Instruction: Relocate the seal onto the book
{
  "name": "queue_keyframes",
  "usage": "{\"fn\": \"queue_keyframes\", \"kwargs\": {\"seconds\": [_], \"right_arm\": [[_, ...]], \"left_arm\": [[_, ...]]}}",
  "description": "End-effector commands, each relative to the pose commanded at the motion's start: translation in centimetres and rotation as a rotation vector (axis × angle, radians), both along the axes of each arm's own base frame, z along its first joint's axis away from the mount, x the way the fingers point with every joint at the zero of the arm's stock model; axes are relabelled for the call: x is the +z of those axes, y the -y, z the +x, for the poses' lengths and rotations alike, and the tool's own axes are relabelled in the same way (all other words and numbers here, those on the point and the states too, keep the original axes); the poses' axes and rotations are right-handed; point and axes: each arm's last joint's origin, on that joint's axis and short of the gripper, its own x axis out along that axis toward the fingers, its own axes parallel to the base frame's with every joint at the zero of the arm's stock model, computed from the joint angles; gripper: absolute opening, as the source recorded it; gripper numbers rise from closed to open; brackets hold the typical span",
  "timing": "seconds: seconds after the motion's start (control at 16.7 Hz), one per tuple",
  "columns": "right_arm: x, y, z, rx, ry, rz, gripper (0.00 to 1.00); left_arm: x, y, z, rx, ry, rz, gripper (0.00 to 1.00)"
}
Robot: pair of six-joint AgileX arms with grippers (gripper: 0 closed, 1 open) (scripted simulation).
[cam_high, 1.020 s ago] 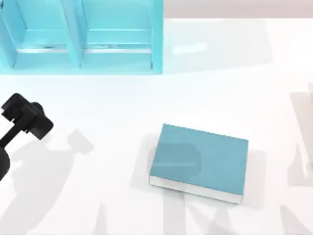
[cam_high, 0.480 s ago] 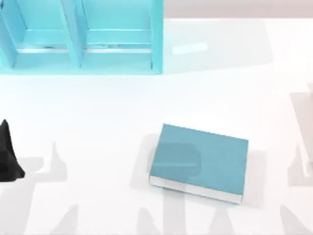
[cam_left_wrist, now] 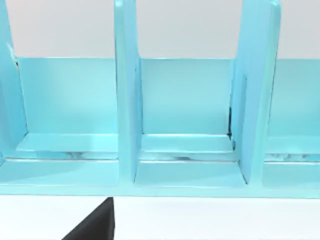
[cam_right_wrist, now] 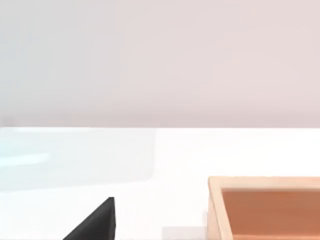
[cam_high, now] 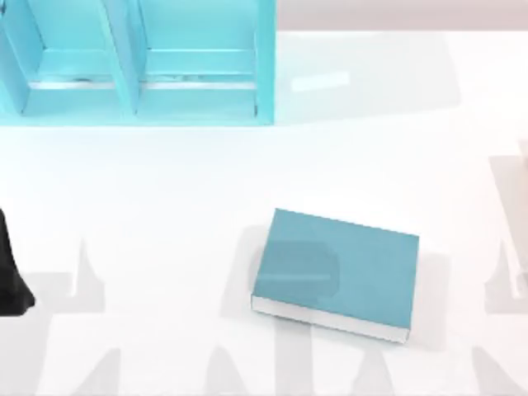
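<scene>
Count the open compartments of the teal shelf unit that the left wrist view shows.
3, side by side in the teal shelf unit: one full bay in the middle and one cut off at each picture edge. More may lie outside the picture.

The book (cam_high: pixel 336 272) lies on the table (cam_high: pixel 165 190) (shelf unit (cam_high: pixel 136 62) far-left).

Left arm (cam_high: pixel 10 276) and wooden tray (cam_right_wrist: pixel 267 207) cut by frame edges.
</scene>
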Motion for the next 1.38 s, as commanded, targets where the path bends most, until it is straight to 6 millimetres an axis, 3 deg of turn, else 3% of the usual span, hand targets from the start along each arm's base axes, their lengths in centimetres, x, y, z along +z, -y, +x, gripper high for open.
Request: {"fn": "queue_keyframes", "kwargs": {"seconds": [0.3,0.66,1.02,1.2,1.38], "right_arm": [[1.0,0.2,0.1,-0.02,-0.05,-0.015,1.0],[6.3,1.1,2.2,-0.073,-0.368,-0.081,1.0],[11.3,4.0,8.7,-0.114,-0.811,-0.113,1.0],[12.2,6.2,12.9,-0.107,-1.029,-0.106,1.0],[11.8,8.8,16.8,-0.086,-1.225,-0.083,1.0]], "left_arm": [[0.0,0.0,0.0,0.0,0.0,0.0,1.0],[0.0,0.0,0.0,0.0,0.0,0.0,1.0],[0.0,0.0,0.0,0.0,0.0,0.0,1.0],[0.0,0.0,0.0,0.0,0.0,0.0,1.0],[0.0,0.0,0.0,0.0,0.0,0.0,1.0]]}}
